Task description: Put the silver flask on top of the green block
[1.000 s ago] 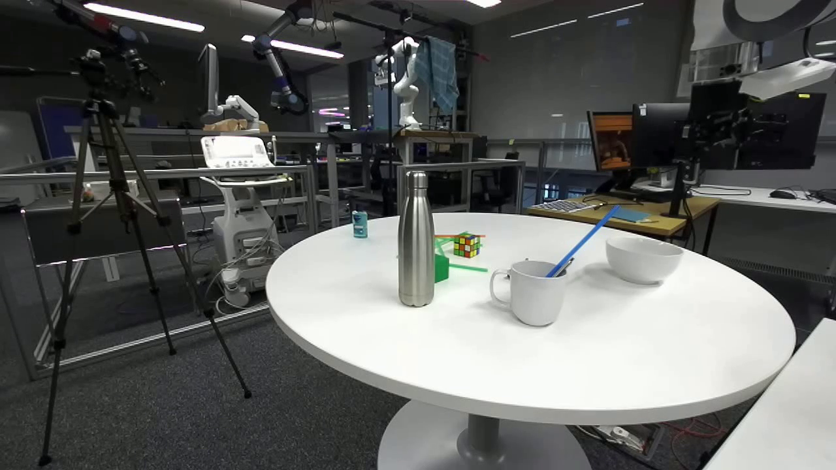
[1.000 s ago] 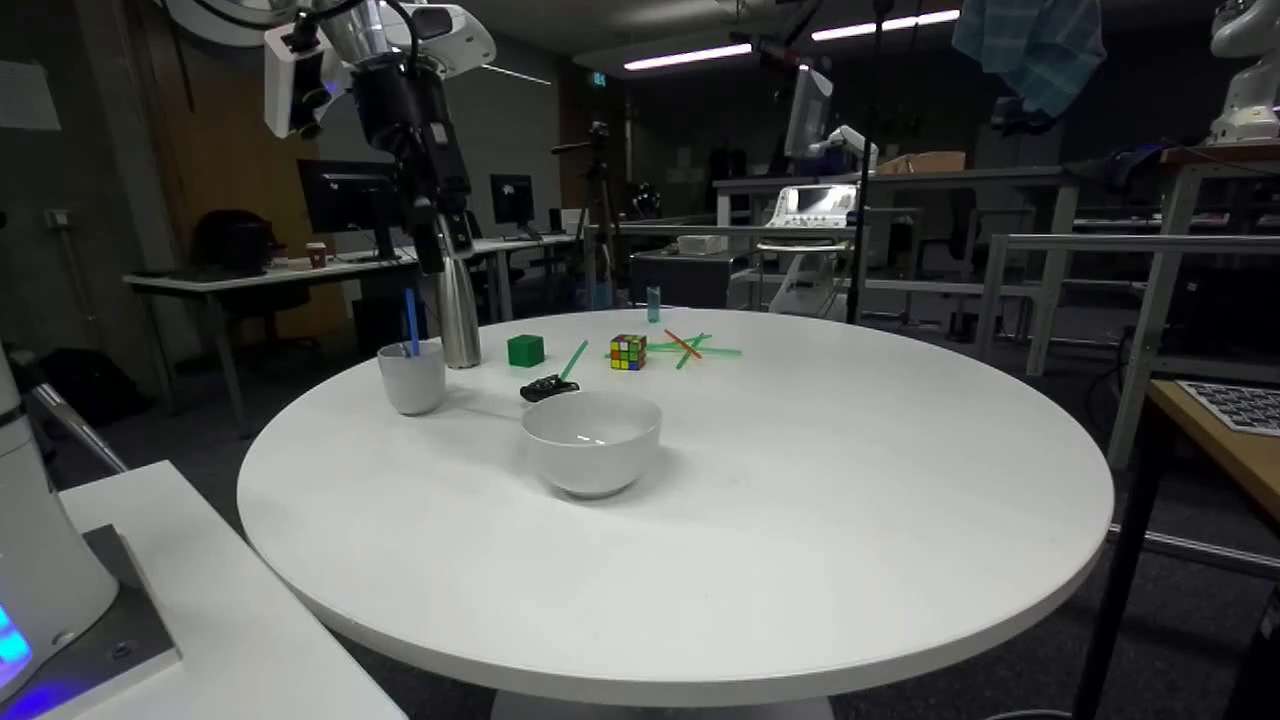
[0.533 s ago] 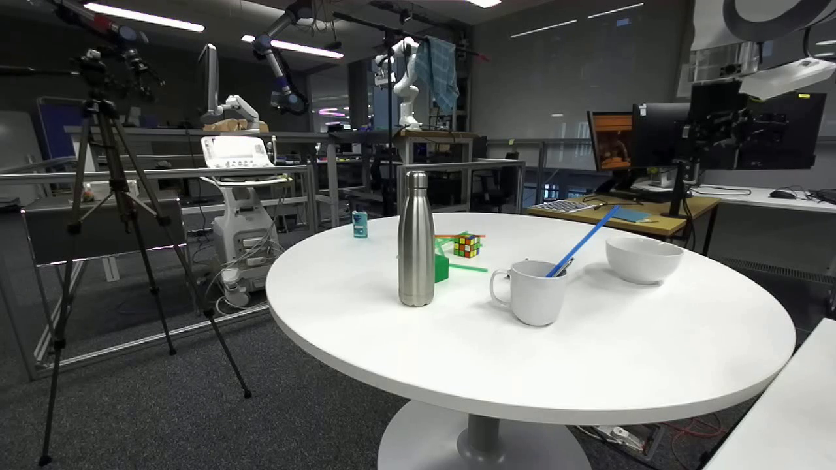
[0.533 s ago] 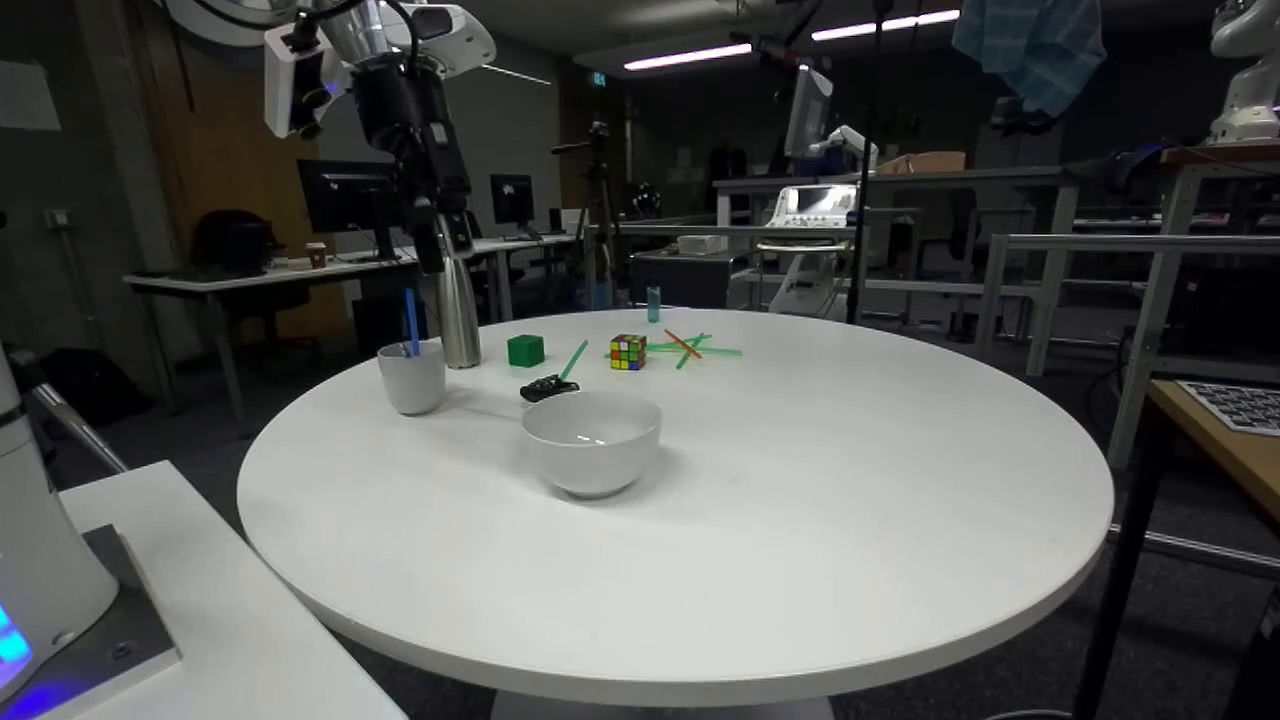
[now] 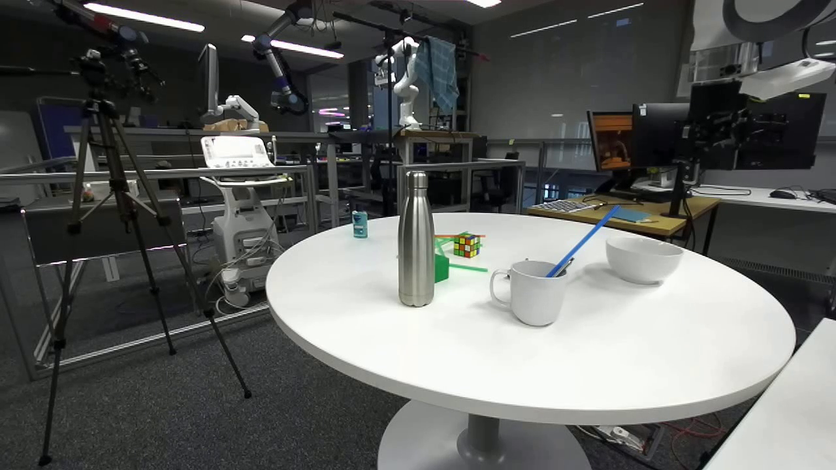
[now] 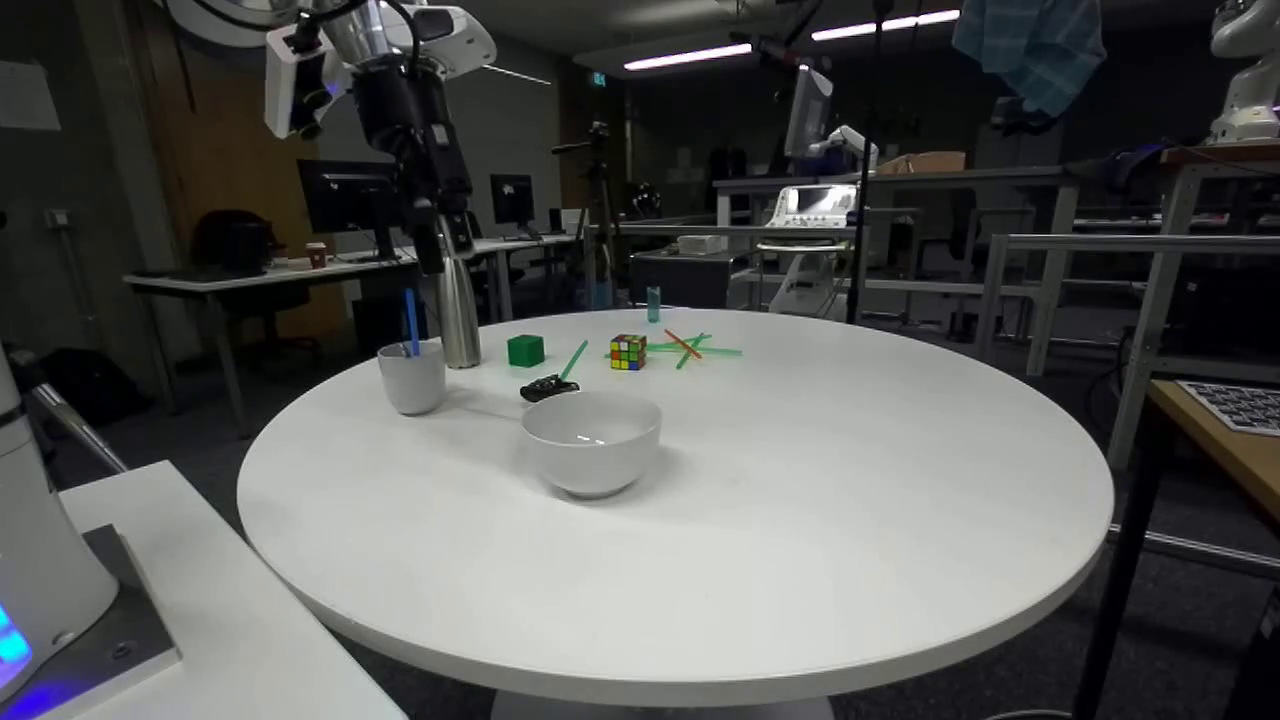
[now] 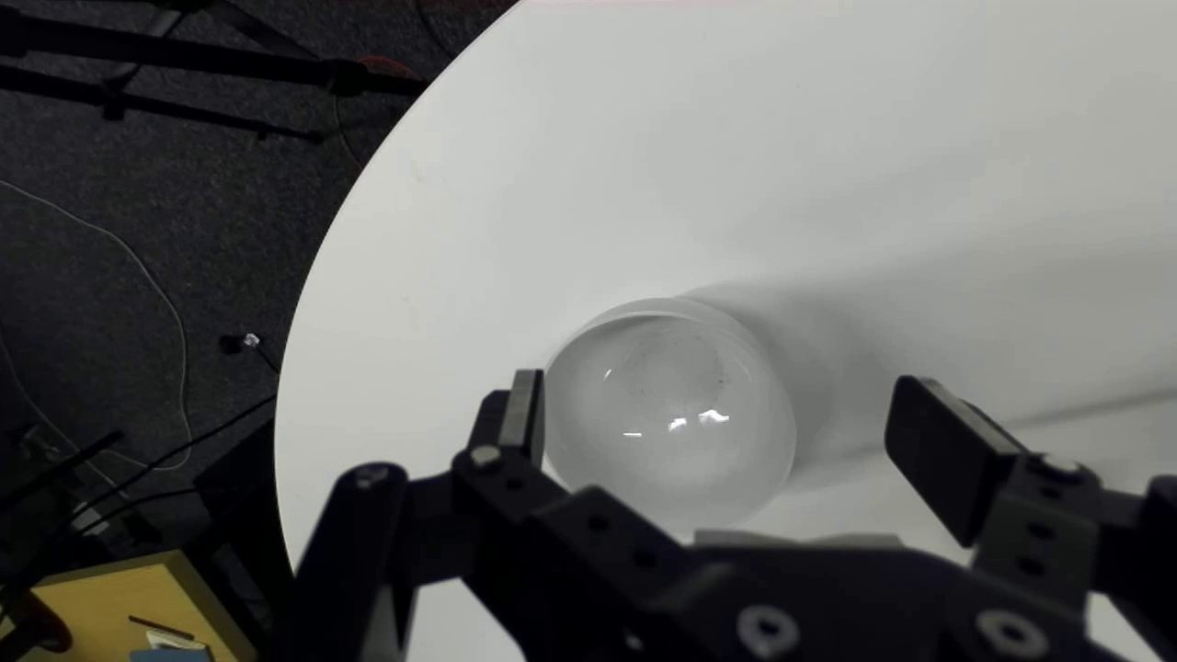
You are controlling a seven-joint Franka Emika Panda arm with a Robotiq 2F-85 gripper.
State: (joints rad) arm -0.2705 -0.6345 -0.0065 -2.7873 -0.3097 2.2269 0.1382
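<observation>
The black two-fingered gripper (image 7: 717, 405) is spread wide, and nothing is gripped; a glossy white round bowl (image 7: 662, 386) is seen within its span in the wrist view, but is judged to lie below it. Such width is presumably wanted so that the bowl can be taken. The tall slim brushed-steel flask's upper part is covered in an exterior view by the gripper (image 6: 447, 258), yet only a shared line of sight is implied, since the flask is shown upright, ungrasped and well apart, on the smooth white round table (image 6: 850, 530). The small bright green cube-like block (image 6: 525, 351) is placed near the flask, top bare. A white handled mug (image 5: 537, 300) with a blue stick (image 5: 582, 241) is stood near the flask too. Farther across the table, a multicoloured puzzle cube (image 6: 628, 352) and thin sticks (image 6: 684, 344) are scattered; beyond, dark carpet (image 5: 196, 431), a black tripod (image 5: 116, 163) and metal rails (image 5: 183, 173) are seen.
</observation>
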